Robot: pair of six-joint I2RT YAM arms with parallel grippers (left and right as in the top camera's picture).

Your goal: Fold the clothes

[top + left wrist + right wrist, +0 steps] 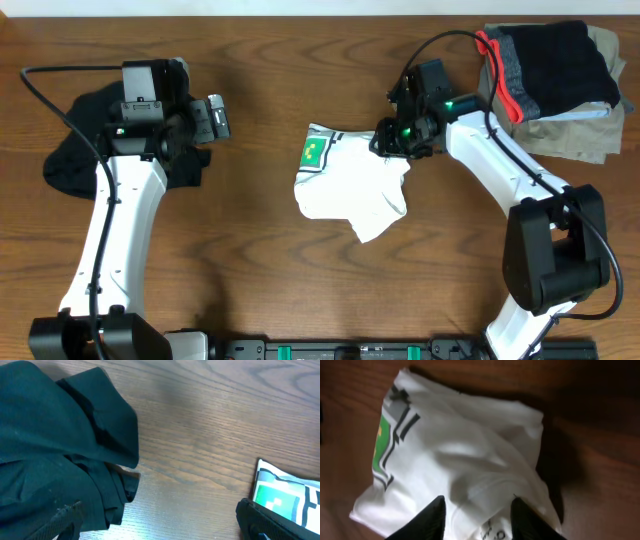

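Note:
A crumpled white T-shirt (350, 185) with a green-and-yellow print lies at the table's middle. My right gripper (385, 142) is at its upper right edge. In the right wrist view the gripper (477, 510) has a bunched fold of the T-shirt (470, 445) showing through the gap between its two black fingers, which are closing but not yet shut on the fabric. A plain black garment (75, 160) lies crumpled at the left under my left arm. My left gripper (215, 118) stands wide open just right of it, holding nothing. The left wrist view shows the black garment (45, 460), the gripper (160, 527) and the T-shirt's print (285, 495).
A stack of garments sits at the back right corner: a dark folded one (555, 55) on top, a grey one with red-orange trim (505, 75), and a khaki one (580, 140) underneath. Bare wooden table (260, 230) lies between the two arms.

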